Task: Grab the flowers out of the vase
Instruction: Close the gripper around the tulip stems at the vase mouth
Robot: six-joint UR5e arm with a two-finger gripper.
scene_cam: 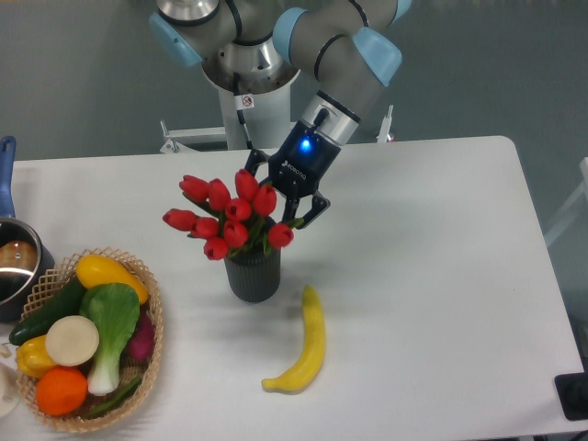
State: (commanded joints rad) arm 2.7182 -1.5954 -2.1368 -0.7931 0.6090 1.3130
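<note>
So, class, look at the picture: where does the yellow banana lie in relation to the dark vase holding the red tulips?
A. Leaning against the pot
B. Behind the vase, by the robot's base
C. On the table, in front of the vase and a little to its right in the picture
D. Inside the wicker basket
C: the banana lies flat on the white table, nearer the camera than the vase, apart from it.

You see red tulip flowers (228, 219) bunched against the jaws, stems in the dark ribbed vase (254, 274) below them.
</note>
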